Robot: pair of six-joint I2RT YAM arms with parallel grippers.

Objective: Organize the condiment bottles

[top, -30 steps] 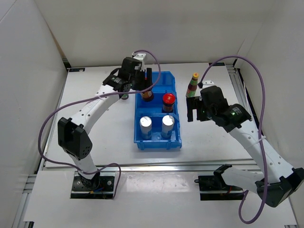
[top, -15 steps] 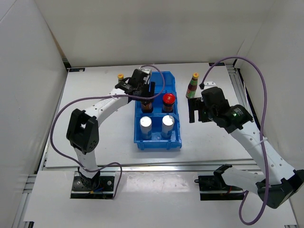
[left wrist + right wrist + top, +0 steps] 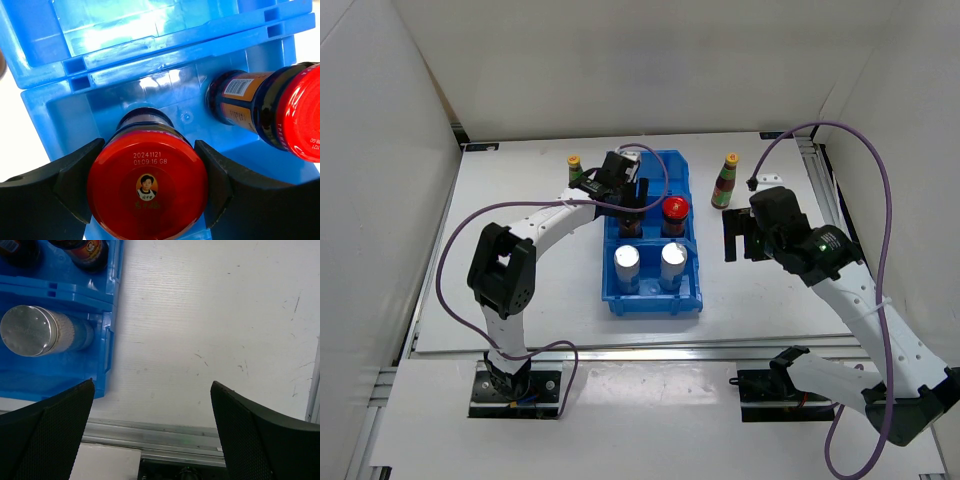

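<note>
**White tabletop, blue bin in the middle, left claw on a jar**

White tabletop (image 3: 560, 290) with white walls around it; blue three-compartment bin (image 3: 652, 302) at centre. The left claw (image 3: 629, 200) is over the bin's middle compartment. Its fingers (image 3: 80, 175) are on both sides of the lid of a red-lidded jar (image 3: 147, 192), letting it go. That jar is upright in the left half of the compartment; can't tell if its base touches the bin floor. The second red-lidded jar (image 3: 674, 209) stands just beside it in the right half of the same compartment, apart from the claw.

The left silver-topped cylinder (image 3: 627, 262) and right silver-topped cylinder (image 3: 672, 256) stand upright side by side in the bin's near compartment.

The left yellow-capped bottle (image 3: 574, 165) is upright on the tabletop off the bin's far-left corner, beyond the left arm. The right yellow-capped bottle (image 3: 726, 181) is upright on the tabletop near the bin's far-right corner.

The right claw (image 3: 740, 236) is over bare tabletop to the right of the bin, fingers spread wide, gripping nothing. The right wrist view shows the bin's right wall and the right cylinder at its left edge.
</note>
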